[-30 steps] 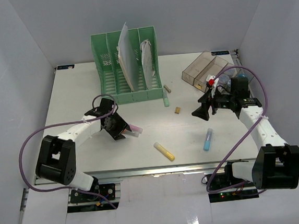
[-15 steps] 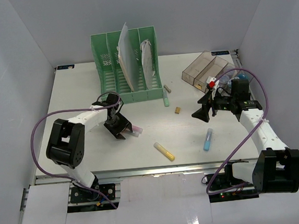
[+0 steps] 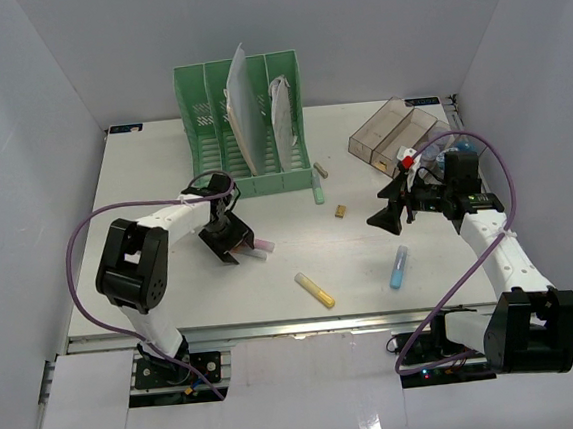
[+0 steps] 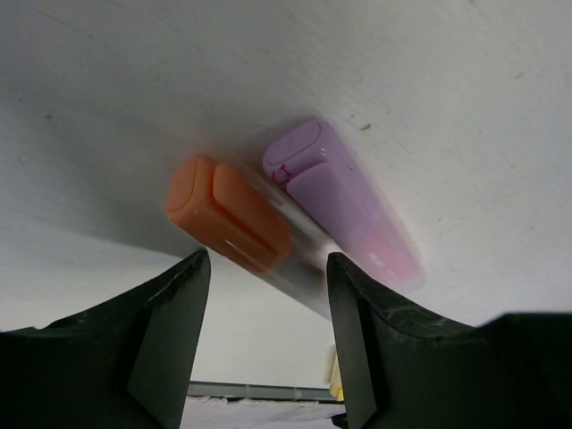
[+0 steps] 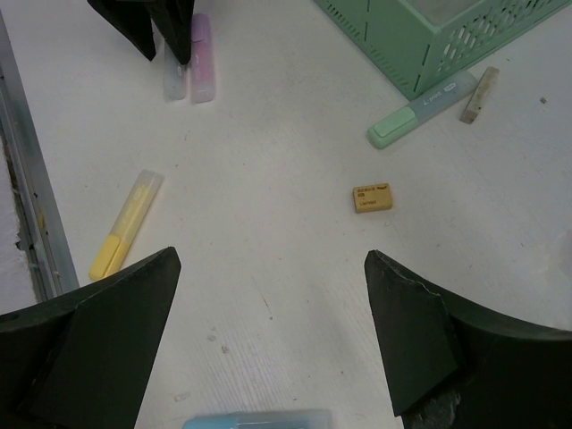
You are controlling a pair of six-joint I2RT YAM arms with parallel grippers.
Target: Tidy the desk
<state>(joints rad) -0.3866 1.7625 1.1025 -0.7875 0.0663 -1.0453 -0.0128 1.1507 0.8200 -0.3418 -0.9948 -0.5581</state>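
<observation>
On the white desk (image 3: pixel 154 196), an orange highlighter (image 4: pixel 228 214) and a pink-purple highlighter (image 4: pixel 344 201) lie side by side left of centre. My left gripper (image 4: pixel 266 268) hovers low right over them, open. The orange one's clear barrel runs down between the two fingertips, and neither pad presses on it. From above, the pink highlighter (image 3: pixel 262 246) pokes out to the right of that gripper (image 3: pixel 231 241). My right gripper (image 5: pixel 273 259) hangs wide open and empty above bare desk, with a blue highlighter (image 5: pixel 255 420) just beneath its near side.
A yellow highlighter (image 3: pixel 314 289) and the blue highlighter (image 3: pixel 399 265) lie near the front rail. A tan eraser (image 3: pixel 340 211) and a green highlighter (image 3: pixel 318 185) lie before the green file rack (image 3: pixel 244 128), which holds papers. A clear brown tray (image 3: pixel 395 130) stands at back right.
The left arm's elbow swung in and its gripper shifted slightly right over the two highlighters, its jaws spreading a little wider. The right gripper barely moved.
</observation>
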